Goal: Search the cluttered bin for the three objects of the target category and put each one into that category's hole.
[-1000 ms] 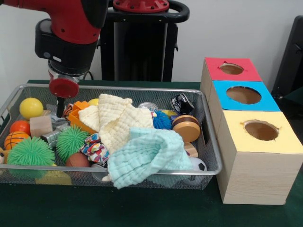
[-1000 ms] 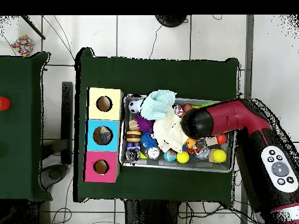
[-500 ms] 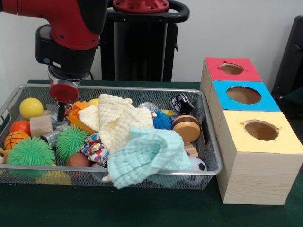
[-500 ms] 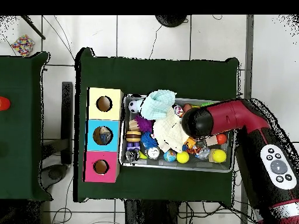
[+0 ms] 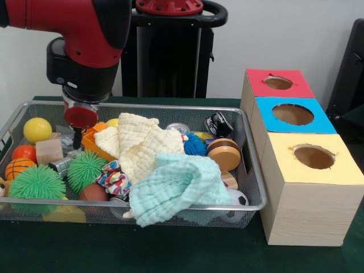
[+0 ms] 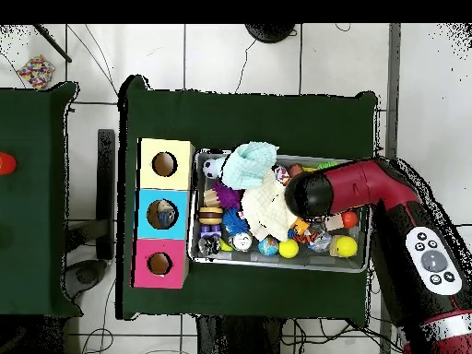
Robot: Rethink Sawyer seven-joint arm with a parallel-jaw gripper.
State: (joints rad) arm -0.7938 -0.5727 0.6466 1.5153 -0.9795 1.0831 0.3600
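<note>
1. We see the table (image 5: 170, 250) under a dark green cover, carrying everything else.
2. The red and black arm (image 5: 85, 34) comes down from the top left in the front view and ends over the bin's left part; from overhead (image 6: 369, 189) it covers the bin's right end.
3. The bin (image 5: 250, 170) is a silver mesh tray across the middle of the table, touching or just beside the boxes on its right in the front view; overhead it (image 6: 277, 263) sits right of the boxes.
4. 3 boxes stand in a row: yellow (image 5: 318, 170) nearest the camera, blue (image 5: 293, 116) in the middle, red (image 5: 278, 84) farthest, each with 1 round hole on top.
5. A cream cloth (image 5: 139, 145) lies at the bin's centre, with a pale blue cloth (image 5: 176, 187) in front of it, draped to the front rim.
6. 2 green spiky balls (image 5: 37, 182) sit at the front left, 1 beside the other.
7. A wooden yo-yo (image 5: 223, 153) lies near the bin's right end.
8. A yellow ball (image 5: 37, 129) rests at the far left, with a wooden block (image 5: 49, 151) just in front.
9. The gripper (image 5: 77, 139) reaches down among the toys beside an orange piece (image 5: 94, 142); we cannot tell whether it is wide, narrow or holding anything.
</note>
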